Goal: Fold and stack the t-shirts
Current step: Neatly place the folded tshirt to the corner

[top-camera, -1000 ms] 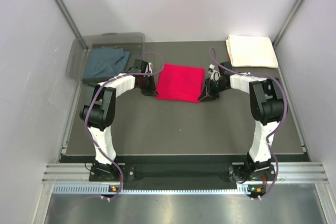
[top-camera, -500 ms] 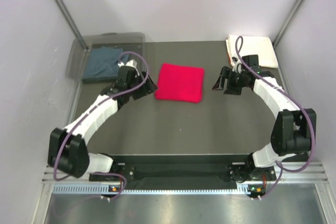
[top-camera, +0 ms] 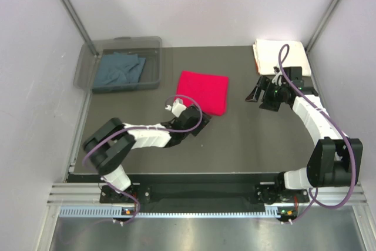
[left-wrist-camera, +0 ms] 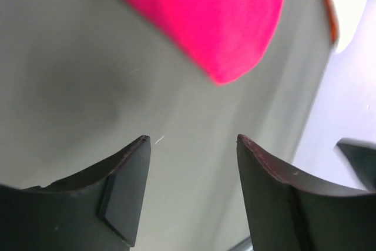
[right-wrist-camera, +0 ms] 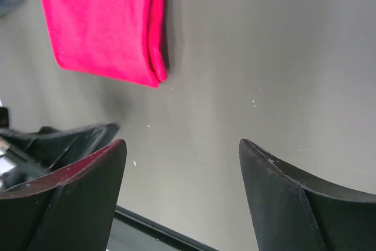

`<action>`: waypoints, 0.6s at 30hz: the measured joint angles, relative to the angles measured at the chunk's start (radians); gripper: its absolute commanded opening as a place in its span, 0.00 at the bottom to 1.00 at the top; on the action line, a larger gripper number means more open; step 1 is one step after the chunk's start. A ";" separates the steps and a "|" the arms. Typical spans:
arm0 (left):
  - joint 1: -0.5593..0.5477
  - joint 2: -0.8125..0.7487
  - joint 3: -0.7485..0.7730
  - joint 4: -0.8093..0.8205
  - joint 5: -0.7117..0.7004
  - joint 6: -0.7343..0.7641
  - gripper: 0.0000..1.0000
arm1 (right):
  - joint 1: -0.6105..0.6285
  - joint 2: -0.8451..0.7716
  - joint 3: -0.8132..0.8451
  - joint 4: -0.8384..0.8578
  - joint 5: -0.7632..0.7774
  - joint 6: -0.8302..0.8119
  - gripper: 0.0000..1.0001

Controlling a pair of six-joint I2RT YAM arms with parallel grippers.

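Three shirts: red shirt (top-camera: 202, 91) folded, middle of bench (top-camera: 247, 151); cream shirt (top-camera: 281, 57) folded, far right corner; grey shirt (top-camera: 120, 69) crumpled in bin (top-camera: 126, 40). Left tool (left-wrist-camera: 191, 142) and right tool (right-wrist-camera: 182, 142) both spread, empty. Cloth looks light and limp; pinch the red shirt's thick folded edges from both sides.

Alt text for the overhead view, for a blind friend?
A folded red shirt lies mid-table, the open left gripper by its near edge, the open right gripper to its right. A white shirt sits far right; a blue-grey shirt lies in a clear bin far left.
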 measured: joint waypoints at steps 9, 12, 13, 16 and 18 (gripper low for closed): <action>-0.037 0.260 0.148 0.094 -0.165 -0.250 0.56 | 0.000 0.000 0.000 0.004 -0.009 0.030 0.78; -0.037 0.294 0.175 0.108 -0.189 -0.303 0.57 | 0.000 0.000 0.000 0.004 -0.009 0.029 0.78; -0.037 0.305 0.187 0.111 -0.193 -0.317 0.57 | 0.000 0.001 0.000 0.004 -0.010 0.029 0.79; -0.037 0.342 0.229 0.113 -0.197 -0.347 0.56 | 0.000 0.019 0.000 0.011 -0.016 0.029 0.80; -0.037 0.360 0.245 0.117 -0.199 -0.370 0.53 | 0.000 0.045 0.001 0.015 -0.023 0.030 0.81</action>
